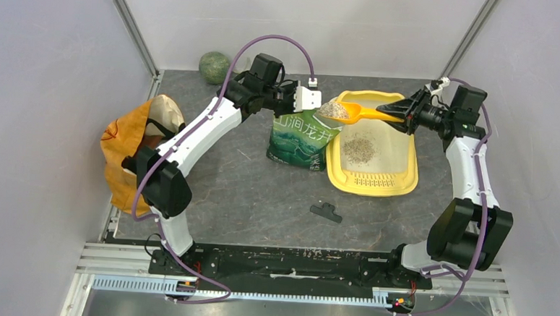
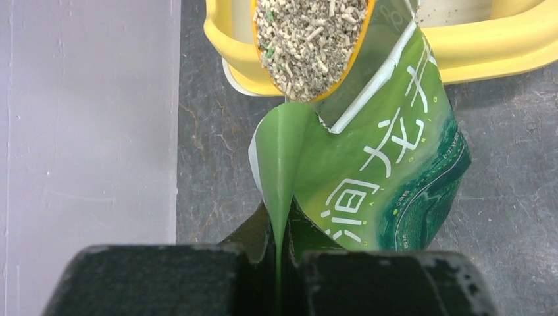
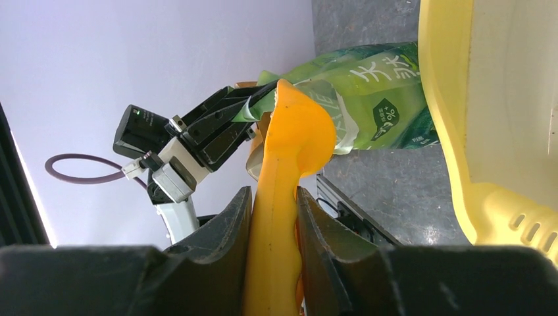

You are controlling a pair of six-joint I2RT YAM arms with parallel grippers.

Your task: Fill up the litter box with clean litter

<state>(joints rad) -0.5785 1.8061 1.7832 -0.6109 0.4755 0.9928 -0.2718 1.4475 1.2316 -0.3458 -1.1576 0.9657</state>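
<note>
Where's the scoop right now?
Top view, right of centre: the orange scoop, loaded with litter, held by the right gripper above the green pouch's mouth, beside the litter box.

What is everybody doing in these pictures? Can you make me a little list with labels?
Left gripper: shut, pinching the top edge of the green pouch
Right gripper: shut on the scoop's handle
Orange scoop: heaped with litter, held at the pouch's mouth
Litter box: yellow, beside the pouch, with a thin pile of litter inside
Also around: orange-yellow bag, green ball, small black piece
</note>
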